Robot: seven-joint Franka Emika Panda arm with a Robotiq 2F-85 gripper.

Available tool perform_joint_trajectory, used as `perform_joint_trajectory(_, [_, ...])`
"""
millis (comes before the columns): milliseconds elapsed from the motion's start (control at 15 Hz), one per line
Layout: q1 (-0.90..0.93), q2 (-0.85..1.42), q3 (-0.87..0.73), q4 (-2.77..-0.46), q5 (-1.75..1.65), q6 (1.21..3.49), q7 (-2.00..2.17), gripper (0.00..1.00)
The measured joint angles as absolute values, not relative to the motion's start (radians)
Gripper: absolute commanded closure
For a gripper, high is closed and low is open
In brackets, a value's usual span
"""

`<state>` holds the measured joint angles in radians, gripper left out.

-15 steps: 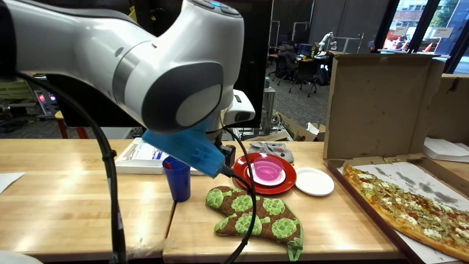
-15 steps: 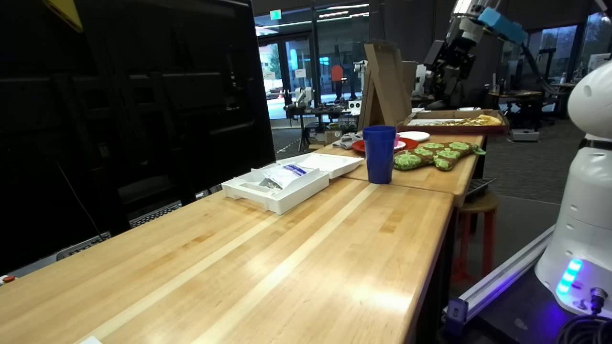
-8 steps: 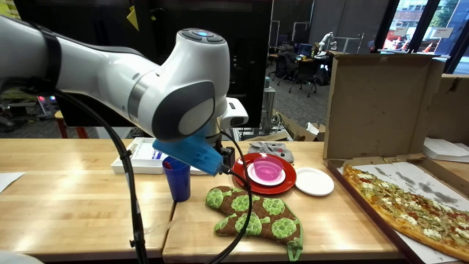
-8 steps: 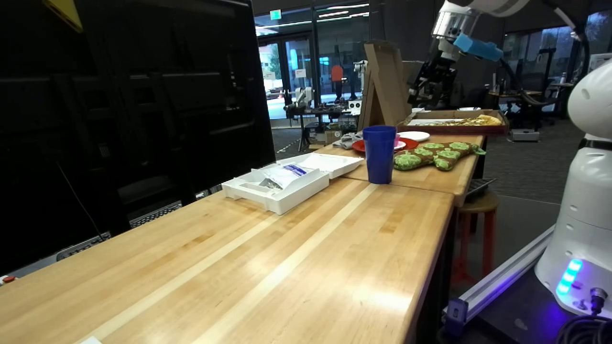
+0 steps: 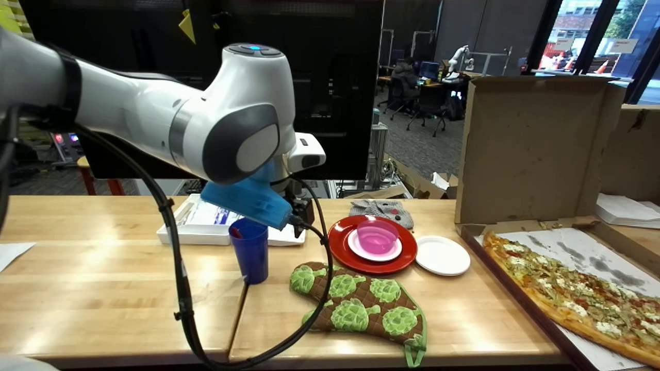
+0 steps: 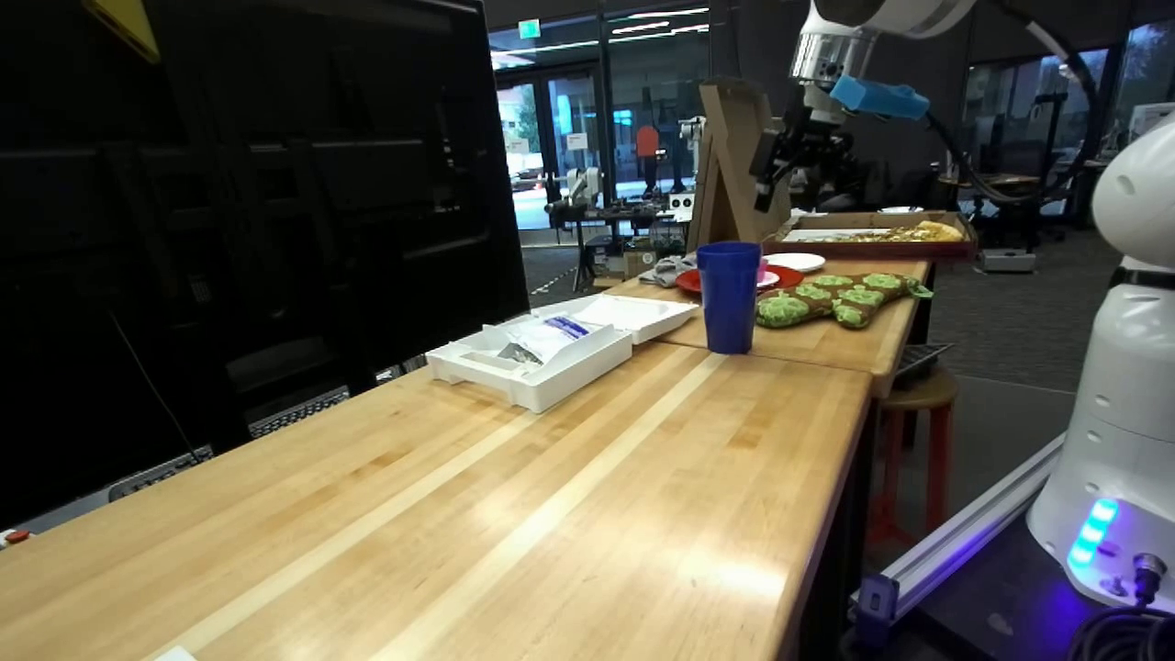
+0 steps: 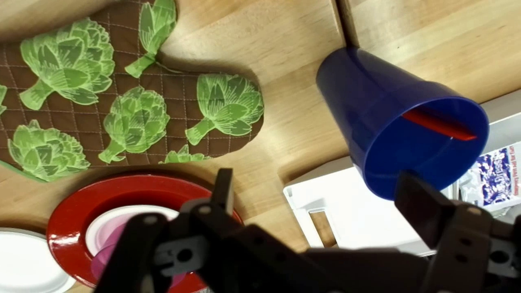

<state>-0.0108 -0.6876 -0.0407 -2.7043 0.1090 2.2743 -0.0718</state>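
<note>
Reading the wrist view: gripper (image 7: 319,194) is wide open, nothing between the fingers. Nearest thing to it is the blue cup (image 7: 374,106), upright on the wooden table (image 5: 129,288), right at the seam between two tabletops. One finger (image 7: 421,207) overlaps the cup's rim in the wrist view (line of sight only; I see a gap between gripper and cup in both exterior views). A slim red object (image 7: 441,125) is inside the cup; can't tell from my end what it is.

Around it: open white case (image 6: 587,369) near the cup, printed packet (image 6: 555,335) in one half. Brown oven mitt (image 5: 368,301) with green artichokes lies flat near the cup, apart from it. Next to the mitt I have a red plate (image 5: 340,248) carrying a small white plate (image 5: 375,257), and on that a pink bowl (image 5: 378,238). Another white plate (image 5: 442,255) is just beside the red one. Gray cloth (image 5: 379,208) behind the red plate.

Pizza box (image 5: 536,154) has its lid up, pizza (image 5: 572,296) inside, well apart from the cup. In an exterior view the arm's blue cover (image 5: 247,204) blocks part of my look at the case.
</note>
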Motion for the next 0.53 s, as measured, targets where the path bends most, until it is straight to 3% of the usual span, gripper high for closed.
perform_joint_trajectory(533, [0.028, -0.595, 0.048, -2.669, 0.099, 2.274, -0.034, 0.00])
